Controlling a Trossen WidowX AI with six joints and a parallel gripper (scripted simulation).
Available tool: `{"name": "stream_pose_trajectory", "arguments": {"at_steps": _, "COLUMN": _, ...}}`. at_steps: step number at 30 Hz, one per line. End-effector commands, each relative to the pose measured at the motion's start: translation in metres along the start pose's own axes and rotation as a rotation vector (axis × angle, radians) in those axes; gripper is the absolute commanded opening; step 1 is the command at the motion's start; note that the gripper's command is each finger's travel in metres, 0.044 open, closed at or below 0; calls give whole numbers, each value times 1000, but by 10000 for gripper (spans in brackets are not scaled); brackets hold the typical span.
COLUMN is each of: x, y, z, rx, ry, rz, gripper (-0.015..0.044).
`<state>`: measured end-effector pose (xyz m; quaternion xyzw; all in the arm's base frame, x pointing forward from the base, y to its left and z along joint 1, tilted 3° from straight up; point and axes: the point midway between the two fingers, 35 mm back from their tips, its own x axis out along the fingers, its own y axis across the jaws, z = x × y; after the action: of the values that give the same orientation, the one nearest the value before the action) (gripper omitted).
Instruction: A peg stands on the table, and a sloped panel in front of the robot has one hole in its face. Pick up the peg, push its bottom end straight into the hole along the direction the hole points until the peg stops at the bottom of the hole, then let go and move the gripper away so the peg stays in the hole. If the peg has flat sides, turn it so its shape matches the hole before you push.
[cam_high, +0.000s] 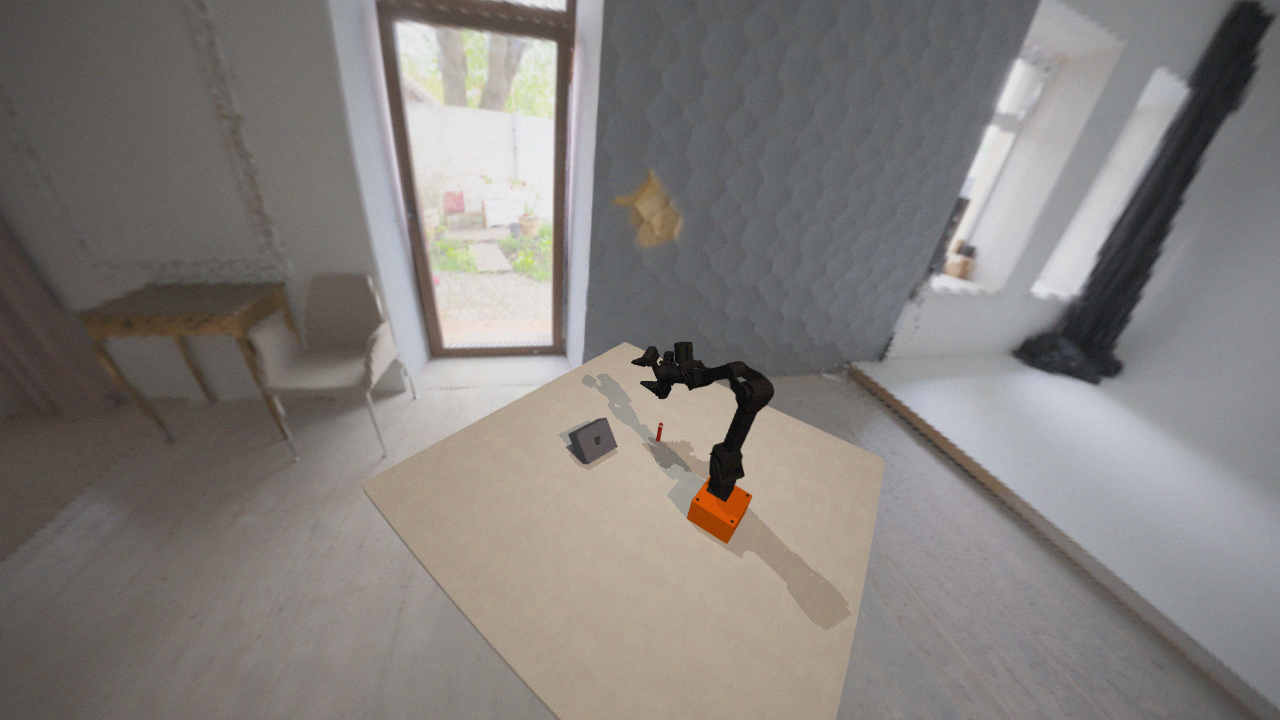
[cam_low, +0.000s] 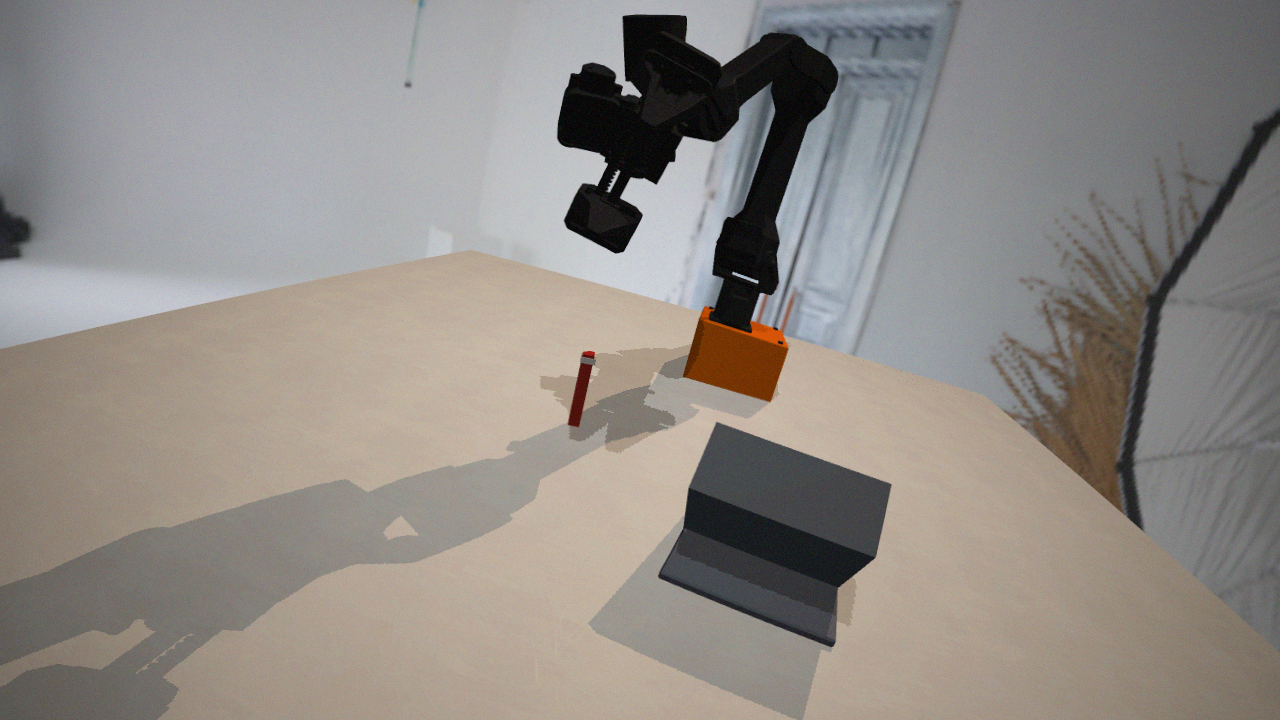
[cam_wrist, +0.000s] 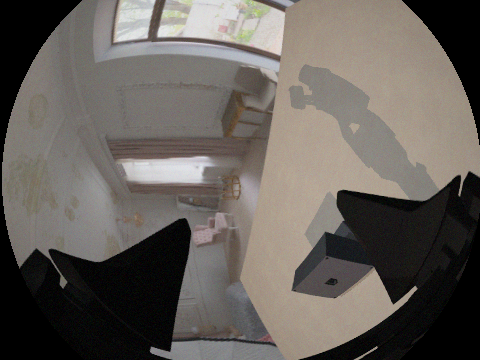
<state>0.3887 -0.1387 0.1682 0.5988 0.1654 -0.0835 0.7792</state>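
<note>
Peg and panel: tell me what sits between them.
Nothing stands between the peg and the panel; the exterior view shows only table with the arm's shadow there.

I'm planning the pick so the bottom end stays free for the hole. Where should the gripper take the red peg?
Probably the upper shaft of the peg, just below its pale band, coming down from above with the open gripper straddling it. It stands upright and slim, apart from the panel, so its sides look reachable.
</note>
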Motion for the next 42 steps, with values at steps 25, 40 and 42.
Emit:
{"name": "stream_pose_trajectory", "arguments": {"at_steps": 25, "x": 14, "y": -72, "z": -6, "rx": -509, "ry": 186, "rz": -423, "gripper": 440}}
{"name": "stream_pose_trajectory", "arguments": {"at_steps": 40, "x": 5, "y": -106, "z": -17, "rx": -790, "ry": 430, "rz": -600, "gripper": 440}}
{"name": "stream_pose_trajectory", "arguments": {"at_steps": 42, "x": 3, "y": -110, "z": -19, "rx": -827, "ry": 469, "rz": -618, "gripper": 440}}
